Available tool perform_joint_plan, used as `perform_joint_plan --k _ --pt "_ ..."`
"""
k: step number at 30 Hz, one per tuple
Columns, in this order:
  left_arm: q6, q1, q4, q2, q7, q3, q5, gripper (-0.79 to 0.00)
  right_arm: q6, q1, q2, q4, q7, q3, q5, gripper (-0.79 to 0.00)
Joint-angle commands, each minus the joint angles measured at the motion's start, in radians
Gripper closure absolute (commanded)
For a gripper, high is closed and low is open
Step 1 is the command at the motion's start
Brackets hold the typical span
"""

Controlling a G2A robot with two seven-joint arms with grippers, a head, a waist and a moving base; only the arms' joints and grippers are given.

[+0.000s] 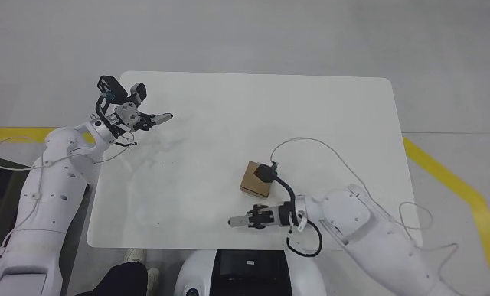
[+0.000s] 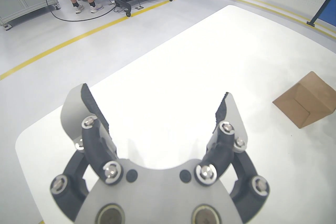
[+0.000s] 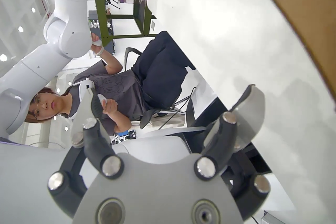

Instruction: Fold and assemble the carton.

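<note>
The carton is being borne by the table, right of centre toward the near edge, and is being gripped by nothing. The left gripper is being held spread wide above the far-left corner, well apart from it. The right gripper is likewise being held released, just near-left of the carton.

small brown carton, open on one side, on table

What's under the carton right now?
The carton rests on the white table. Nothing pokes out around its base; the spot it covers is hidden.
</note>
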Motion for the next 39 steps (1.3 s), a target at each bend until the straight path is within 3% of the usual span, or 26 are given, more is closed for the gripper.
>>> perform_joint_plan --k 1,7,17,21,28,39 --pt "0.000 0.000 0.000 0.000 0.000 0.000 0.000 -0.785 0.014 -0.001 0.003 0.007 -0.005 0.011 -0.014 -0.785" --pt "0.000 0.000 0.000 0.000 0.000 0.000 0.000 -0.785 0.055 -0.001 0.018 0.007 -0.011 0.064 -0.101 -0.785" --pt "0.000 0.000 0.000 0.000 0.000 0.000 0.000 -0.785 -0.034 0.009 0.024 0.048 -0.091 0.101 -0.204 -0.785" --pt "0.000 0.000 0.000 0.000 0.000 0.000 0.000 -0.785 -0.128 0.008 0.032 0.020 -0.115 0.107 -0.338 -0.785" --pt "0.000 0.000 0.000 0.000 0.000 0.000 0.000 -0.785 -0.240 -0.084 0.057 -0.117 -0.166 0.143 -0.601 -0.785" --pt "0.000 0.000 0.000 0.000 0.000 0.000 0.000 -0.785 -0.351 -0.103 0.062 -0.127 -0.257 0.113 -0.907 -0.785"
